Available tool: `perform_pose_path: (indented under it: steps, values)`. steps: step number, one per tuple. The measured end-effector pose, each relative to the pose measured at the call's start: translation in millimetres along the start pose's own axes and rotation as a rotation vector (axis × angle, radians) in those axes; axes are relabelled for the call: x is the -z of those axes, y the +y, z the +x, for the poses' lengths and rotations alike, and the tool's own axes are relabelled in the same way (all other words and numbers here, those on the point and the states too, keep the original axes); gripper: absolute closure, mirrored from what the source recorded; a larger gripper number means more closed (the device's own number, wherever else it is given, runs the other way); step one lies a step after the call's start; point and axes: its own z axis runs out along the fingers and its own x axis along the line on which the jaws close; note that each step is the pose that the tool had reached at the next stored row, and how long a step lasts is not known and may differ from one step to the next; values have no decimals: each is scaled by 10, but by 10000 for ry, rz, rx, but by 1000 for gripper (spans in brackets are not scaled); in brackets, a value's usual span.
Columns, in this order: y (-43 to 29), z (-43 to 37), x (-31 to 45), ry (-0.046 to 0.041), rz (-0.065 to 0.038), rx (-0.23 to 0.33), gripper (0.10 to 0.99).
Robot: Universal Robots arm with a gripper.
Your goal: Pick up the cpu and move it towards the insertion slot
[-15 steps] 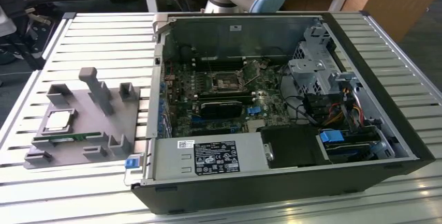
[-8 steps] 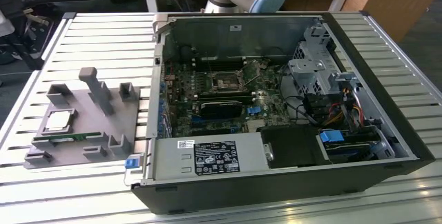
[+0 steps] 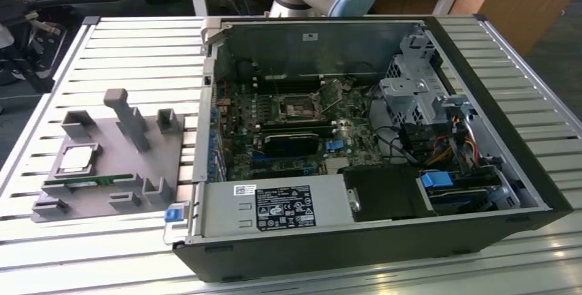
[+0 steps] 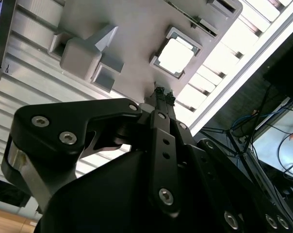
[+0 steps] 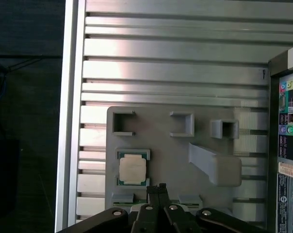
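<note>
The cpu (image 3: pixel 76 159) (image 4: pixel 176 55) (image 5: pixel 132 169), a small square chip with a silvery-white top, lies flat in a square recess of the grey plastic fixture (image 3: pixel 127 172) (image 4: pixel 132 29) (image 5: pixel 170 160). In both wrist views my gripper (image 4: pixel 162 92) (image 5: pixel 159 186) hangs well above the fixture, a little to one side of the cpu and apart from it. Its two thin fingertips are pressed together with nothing between them. The insertion slot (image 3: pixel 298 110), a dark square socket in a silvery frame, sits on the motherboard inside the open computer case (image 3: pixel 509 193).
The fixture rests on a ribbed metal table (image 3: pixel 136 43) at the exterior view's left, next to the case wall. Upright grey posts (image 3: pixel 127 118) rise from the fixture. A thin green memory stick (image 3: pixel 91 182) lies along its near edge. The table edge (image 5: pixel 71 121) drops off beside the fixture.
</note>
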Motion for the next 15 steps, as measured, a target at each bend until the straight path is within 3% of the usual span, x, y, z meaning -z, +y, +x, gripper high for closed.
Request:
perform_pose_path:
  steps: [10,15]
  values:
    - [-35,33,-16,1,3,7,980]
    - [-73,53,-63,0,1,25,980]
